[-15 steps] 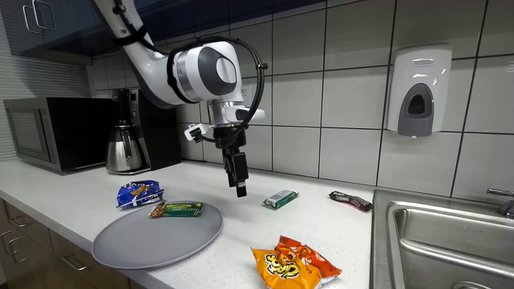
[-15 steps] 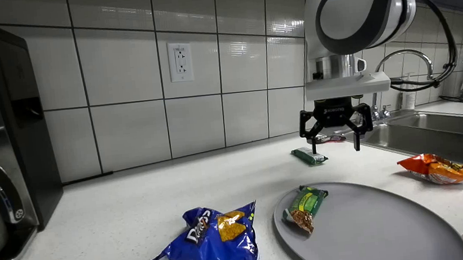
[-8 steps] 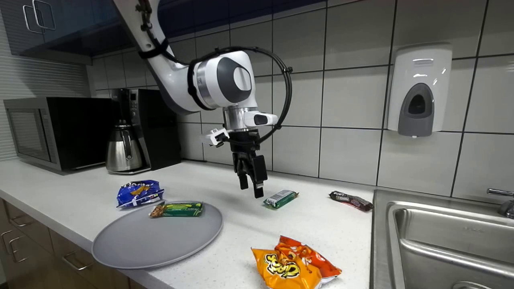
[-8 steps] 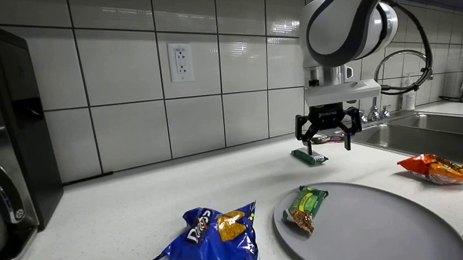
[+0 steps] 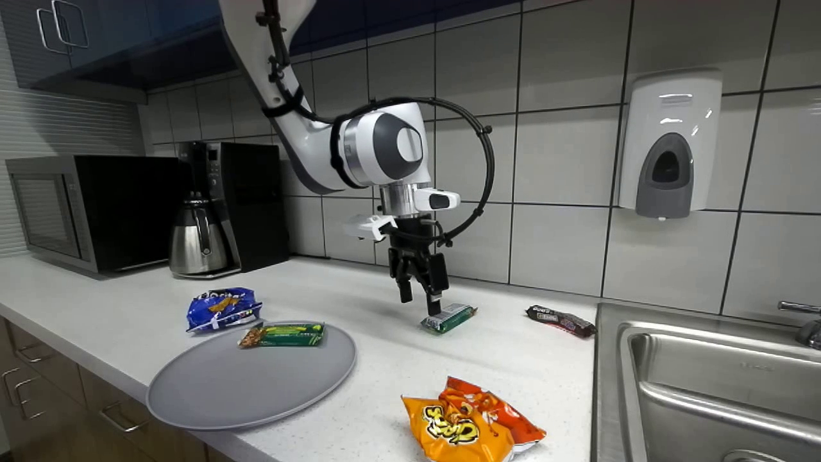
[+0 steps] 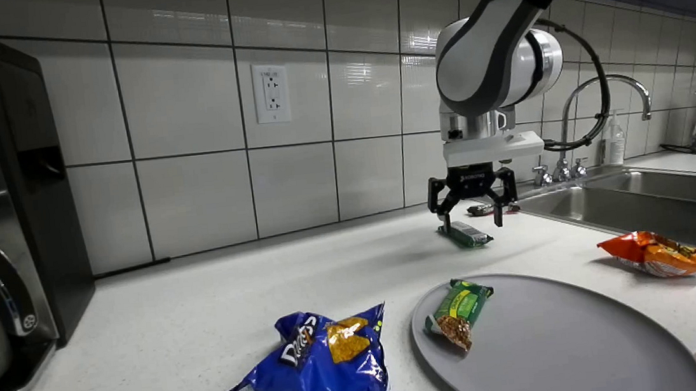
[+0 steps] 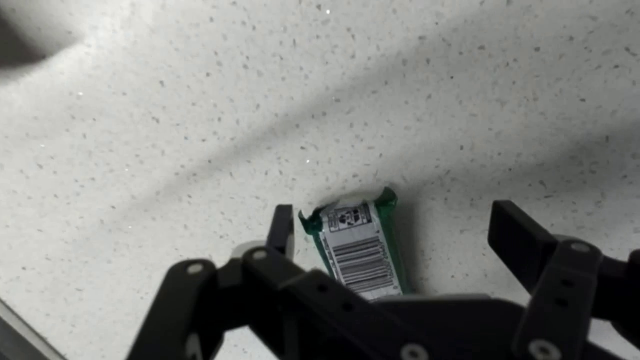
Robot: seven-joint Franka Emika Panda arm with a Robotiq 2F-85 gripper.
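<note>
Arm (image 5: 321, 147) angled down from upper left in an exterior view, wrist bent so the tool (image 5: 420, 306) points straight down. Tool released, jaws spread wide, low over the green bar (image 7: 357, 245), which lies on the bench (image 5: 391, 359) right of the plate (image 5: 256, 385) and farther back. Label faces up: barcode (small print too blurred). "Robotiq" on the tool's body; "Doritos" on the blue bag (image 6: 326, 363). Orange bag (image 5: 462, 427): yellow lettering, hard to make out.

White-and-grey arm (image 5: 324, 153), black hand (image 6: 473, 226)
</note>
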